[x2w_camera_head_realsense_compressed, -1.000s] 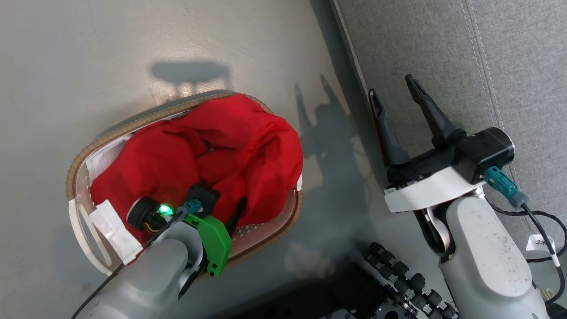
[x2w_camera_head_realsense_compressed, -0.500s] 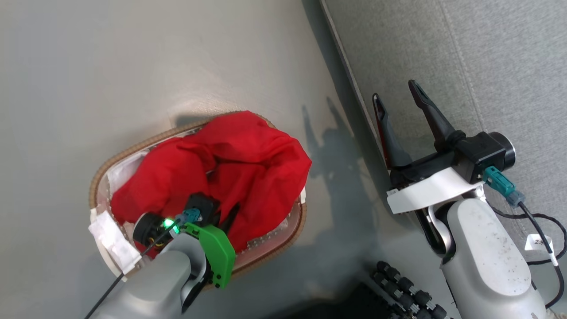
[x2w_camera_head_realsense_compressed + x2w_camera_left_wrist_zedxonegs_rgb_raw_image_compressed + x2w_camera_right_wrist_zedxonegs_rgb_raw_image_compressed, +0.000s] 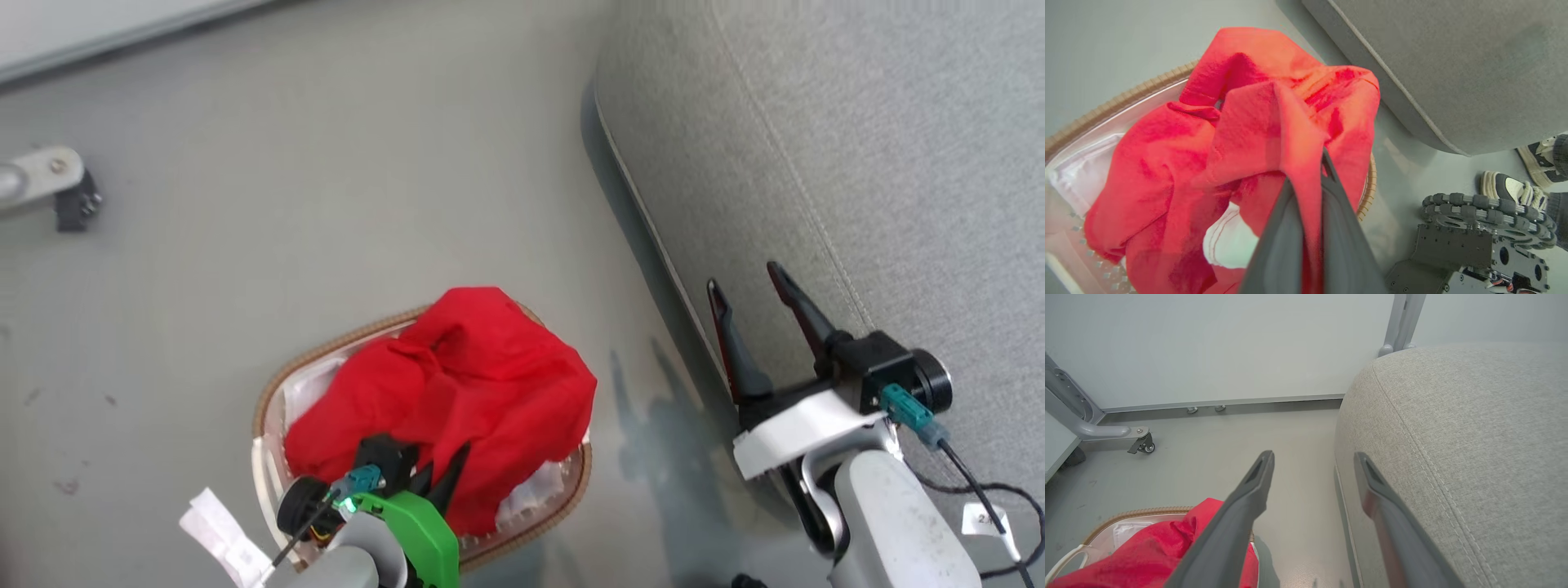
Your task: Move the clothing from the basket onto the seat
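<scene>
Change: left pincer [image 3: 441, 478] has closed since 1 second ago, when its fingers stood apart in the red heap. The whole head view has shifted too, which is the camera's move, not the basket's.
Left pincer: clamped tight on a fold of the clothing [image 3: 1241, 122], which runs down between its 2 dark fingers [image 3: 1343, 228].
Clothing: bright red and heaped in the basket [image 3: 261, 408]. The gripped fold is tented up towards the pincer, and 1 edge hangs over the rim on the seat's side. Under the red, the left wrist view shows a white patch with thin stripes [image 3: 1224, 241].
Basket: stands on the floor [image 3: 326, 204], near the seat's edge and not touching it. Its brown rim shows around the far side of the heap.
Right pincer [image 3: 741, 275]: as in the earlier frames, its 2 fingers are spread wide with nothing between them, and it hangs over the seat's edge.
Seat [image 3: 857, 163]: grey woven cushion with a stitched seam, on the robot's right of the basket.
Frame leg [image 3: 49, 175]: grey with a small castor, on the floor well beyond the basket, and newly in the head view.
</scene>
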